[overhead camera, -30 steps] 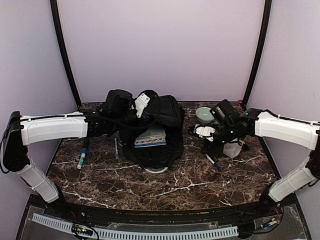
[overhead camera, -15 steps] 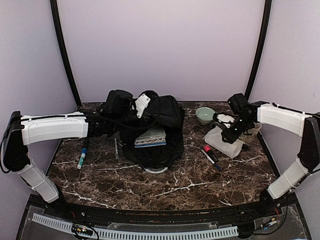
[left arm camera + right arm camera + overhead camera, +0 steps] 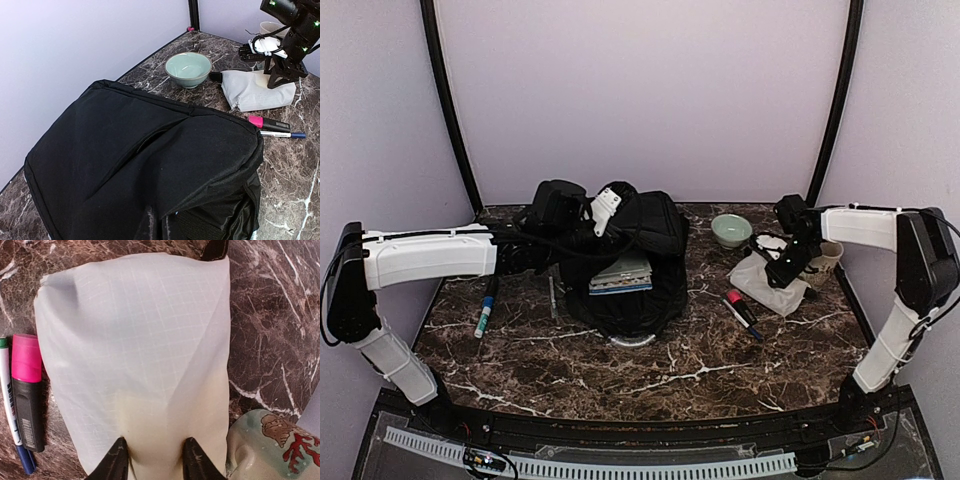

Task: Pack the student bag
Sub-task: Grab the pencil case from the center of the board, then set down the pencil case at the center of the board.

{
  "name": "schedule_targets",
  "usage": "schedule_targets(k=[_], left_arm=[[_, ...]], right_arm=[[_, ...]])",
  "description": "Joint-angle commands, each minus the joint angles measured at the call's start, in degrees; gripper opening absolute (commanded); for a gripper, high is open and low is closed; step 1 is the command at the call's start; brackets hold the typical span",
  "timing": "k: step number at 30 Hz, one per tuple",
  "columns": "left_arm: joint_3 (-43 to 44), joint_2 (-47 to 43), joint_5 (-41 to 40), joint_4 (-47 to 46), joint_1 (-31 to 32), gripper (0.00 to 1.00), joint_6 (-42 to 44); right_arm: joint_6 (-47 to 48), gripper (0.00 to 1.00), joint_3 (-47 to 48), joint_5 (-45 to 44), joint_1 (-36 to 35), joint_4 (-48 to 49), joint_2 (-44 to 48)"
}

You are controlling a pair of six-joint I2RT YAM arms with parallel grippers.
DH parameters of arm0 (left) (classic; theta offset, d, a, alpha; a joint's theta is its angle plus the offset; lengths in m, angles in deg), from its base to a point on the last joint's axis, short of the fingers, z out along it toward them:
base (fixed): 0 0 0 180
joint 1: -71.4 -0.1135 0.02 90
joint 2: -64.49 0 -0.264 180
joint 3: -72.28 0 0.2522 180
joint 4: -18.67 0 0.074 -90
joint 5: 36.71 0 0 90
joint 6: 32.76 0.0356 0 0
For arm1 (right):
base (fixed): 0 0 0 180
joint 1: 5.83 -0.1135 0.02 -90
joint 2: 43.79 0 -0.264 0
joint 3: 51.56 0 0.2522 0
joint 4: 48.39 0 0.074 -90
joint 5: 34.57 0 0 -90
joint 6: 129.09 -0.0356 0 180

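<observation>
**Inspector:** Where was the student bag (image 3: 650,228)?

**Officer:** Mid-table, mouth toward 6 o'clock. The left gripper (image 3: 605,208) was clenched on its raised flap.

**Inspector:** And the right gripper (image 3: 155,465)?

**Officer:** Astride the white pouch (image 3: 135,350), at the bag's 3 o'clock. I could not tell whether it was pinching. The slack fabric could slip free, and a lift could knock the mug (image 3: 265,445) just beside it.

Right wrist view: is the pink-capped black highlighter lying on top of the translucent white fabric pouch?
No, the pink-capped black highlighter lies on the marble table beside the translucent white fabric pouch.
</observation>
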State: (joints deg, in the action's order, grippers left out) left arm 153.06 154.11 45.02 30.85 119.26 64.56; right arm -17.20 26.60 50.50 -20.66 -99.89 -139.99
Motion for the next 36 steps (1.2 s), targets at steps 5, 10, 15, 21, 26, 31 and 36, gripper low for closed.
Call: schedule_targets(k=[5, 10, 15, 21, 26, 31, 36], left_arm=[[1.3, -0.9, 0.1, -2.5, 0.0, 0.0, -0.6], [1.4, -0.7, 0.2, -2.5, 0.0, 0.0, -0.7], [1.6, -0.3, -0.2, -2.2, 0.0, 0.0, -0.8], [2.0, 0.2, -3.6, -1.7, -0.1, 0.0, 0.9], [2.1, 0.5, -3.6, -1.7, -0.4, 0.0, 0.2], [2.8, 1.9, -2.5, -0.9, -1.1, 0.0, -1.5], [3.5, 2.1, -1.2, -0.1, -2.1, 0.0, -2.9]], right_arm=[[-0.6, 0.08, 3.8, 3.6, 0.7, -0.3, -0.5], [-1.6, 0.0, 6.8, 6.3, 0.5, -2.1, 3.5], [-3.1, 0.0, 9.3, 9.0, -1.5, -4.1, 10.0], [0.8, 0.0, 8.9, 20.1, -8.3, -8.6, 17.5], [3.5, 0.0, 9.1, 27.4, -18.0, -13.1, 20.4], [6.0, 0.0, 11.9, 32.1, -24.0, -15.9, 17.1], [8.1, 0.0, 19.8, 28.7, -30.7, -16.2, 9.3]])
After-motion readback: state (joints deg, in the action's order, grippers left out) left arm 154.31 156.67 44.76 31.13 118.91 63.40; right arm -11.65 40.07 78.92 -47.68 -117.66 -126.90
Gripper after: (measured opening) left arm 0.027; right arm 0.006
